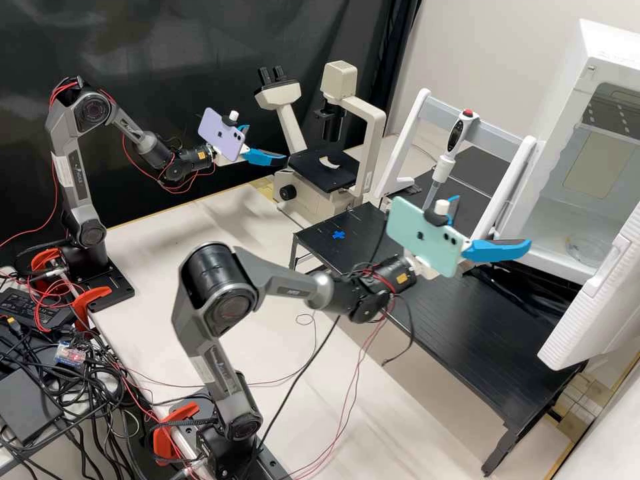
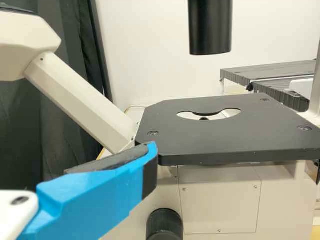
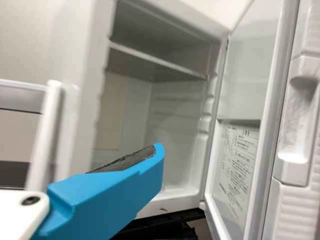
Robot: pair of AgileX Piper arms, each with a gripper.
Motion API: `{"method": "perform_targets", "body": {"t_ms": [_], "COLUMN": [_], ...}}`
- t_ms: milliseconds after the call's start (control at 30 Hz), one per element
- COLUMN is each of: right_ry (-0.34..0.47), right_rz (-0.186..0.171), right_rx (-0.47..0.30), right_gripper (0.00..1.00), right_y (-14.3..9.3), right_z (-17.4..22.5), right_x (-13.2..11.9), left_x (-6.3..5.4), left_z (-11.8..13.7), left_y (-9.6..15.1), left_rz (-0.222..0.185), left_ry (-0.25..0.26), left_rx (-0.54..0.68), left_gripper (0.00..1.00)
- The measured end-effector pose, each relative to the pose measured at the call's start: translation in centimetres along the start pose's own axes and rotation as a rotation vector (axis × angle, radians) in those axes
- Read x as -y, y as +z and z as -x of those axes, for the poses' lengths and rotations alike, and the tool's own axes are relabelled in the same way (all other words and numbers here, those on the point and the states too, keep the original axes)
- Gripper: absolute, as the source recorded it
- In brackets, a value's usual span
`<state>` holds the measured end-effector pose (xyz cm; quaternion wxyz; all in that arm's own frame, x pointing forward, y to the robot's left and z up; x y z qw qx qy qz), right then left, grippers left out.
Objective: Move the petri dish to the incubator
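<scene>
The right arm [image 1: 217,287] was nearest to me, with a green phone [image 1: 423,233] on its wrist. Its right gripper [image 1: 493,223] was open, with its 2 blue fingers spread wide apart. It had hold of nothing, and it was up in front of the open incubator [image 1: 567,133]. The petri dish [image 1: 587,248], round and see-through, lay flat inside on the white floor, apart from the fingers.

Farther off, the left arm [image 1: 77,167] had a purple phone [image 1: 223,137]. The left gripper [image 1: 267,143] was open too, held nothing, and was near the microscope [image 1: 373,133].

The incubator was at the end of a black bench [image 1: 467,333], and its thick white door [image 1: 600,313] was swung open. The bench had a blue cross [image 1: 339,235] on top. A pipette [image 1: 457,137] hung upright on a white stand [image 1: 407,143]. The 2 arms stood at a big pale table [image 1: 167,227], with messy wires [image 1: 87,380] beside it. Behind was a dark curtain [image 1: 167,40] and a light wall [image 1: 493,47].
</scene>
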<state>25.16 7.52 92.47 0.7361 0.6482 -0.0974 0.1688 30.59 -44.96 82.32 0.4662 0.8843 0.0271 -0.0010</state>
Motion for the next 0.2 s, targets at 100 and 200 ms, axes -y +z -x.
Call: {"method": "perform_targets", "body": {"t_ms": [100, 200], "right_ry": [0.004, -0.004], "right_rz": [-0.038, -0.06], "right_rx": [-0.062, -0.127], "right_gripper": [1.0, 1.0], "right_y": [-1.2, -1.8], "right_z": [2.7, 4.3], "right_x": [1.2, 2.3], "left_x": [0.0, 0.0], "left_z": [0.0, 0.0], "left_y": [0.0, 0.0], "left_rz": [0.0, 0.0], "left_ry": [0.0, 0.0], "left_rx": [0.0, 0.0], "left_gripper": [1.0, 1.0]}}
